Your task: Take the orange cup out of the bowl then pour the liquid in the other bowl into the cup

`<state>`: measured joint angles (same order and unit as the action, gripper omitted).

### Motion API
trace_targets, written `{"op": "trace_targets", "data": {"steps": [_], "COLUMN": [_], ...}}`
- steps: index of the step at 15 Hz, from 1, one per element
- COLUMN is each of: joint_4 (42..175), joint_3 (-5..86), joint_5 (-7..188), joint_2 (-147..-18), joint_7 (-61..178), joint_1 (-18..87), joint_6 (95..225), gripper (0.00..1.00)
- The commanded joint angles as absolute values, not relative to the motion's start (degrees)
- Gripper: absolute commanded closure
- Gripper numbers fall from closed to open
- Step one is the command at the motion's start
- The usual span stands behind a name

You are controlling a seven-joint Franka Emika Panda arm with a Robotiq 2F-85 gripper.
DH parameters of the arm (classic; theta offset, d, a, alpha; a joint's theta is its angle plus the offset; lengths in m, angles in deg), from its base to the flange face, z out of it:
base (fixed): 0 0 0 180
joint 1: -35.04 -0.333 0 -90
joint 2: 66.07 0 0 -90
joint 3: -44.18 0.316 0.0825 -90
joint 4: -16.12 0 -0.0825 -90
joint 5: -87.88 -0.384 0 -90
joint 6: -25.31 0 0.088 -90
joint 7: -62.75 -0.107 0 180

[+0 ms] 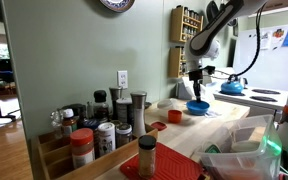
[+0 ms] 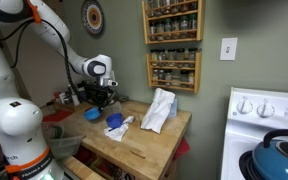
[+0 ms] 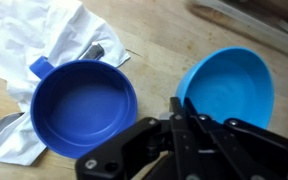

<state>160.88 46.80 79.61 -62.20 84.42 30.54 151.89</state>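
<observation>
The end effector (image 3: pixel 180 108) has its two dark fingers pressed together, with only the thin rim of a bowl clamped between them. In the wrist view the fingertips sit right at the near rim of a light blue bowl (image 3: pixel 229 85), which lies just ahead of them and to one side. They hold that rim between them. In an exterior view the end effector (image 1: pixel 196 76) hangs above the bowl (image 1: pixel 197 106) with no space showing between them.

On the other side of the fingertips, and a little further off, is a dark blue bowl (image 3: pixel 84 110) with a short handle. It stands upright on the wooden worktop (image 3: pixel 174 40), its far edge resting on a crumpled white cloth (image 3: pixel 44 35). The two bowls stand close together without touching. Whether either bowl holds liquid cannot be made out.

The orange cup (image 1: pixel 173 116) stands upright on the worktop outside both bowls, lower than the end effector and off to its side, just beyond the light blue bowl. It is out of the wrist view. A flatter red dish (image 1: pixel 156 127) lies a little further out the same way. A blue kettle (image 1: pixel 232 87) sits behind the end effector, well apart from it.
</observation>
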Motion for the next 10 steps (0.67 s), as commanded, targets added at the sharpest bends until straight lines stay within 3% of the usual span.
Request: {"op": "trace_targets", "data": {"steps": [1, 10], "joint_4": [163.8, 167.02], "joint_3": [46.46, 47.11], "joint_5": [77.08, 72.47], "joint_2": [-62.62, -65.72], "joint_7": [89.68, 90.05], "joint_1": [30.54, 30.67], "joint_6": [154.52, 162.59], "gripper": [0.99, 0.99]}}
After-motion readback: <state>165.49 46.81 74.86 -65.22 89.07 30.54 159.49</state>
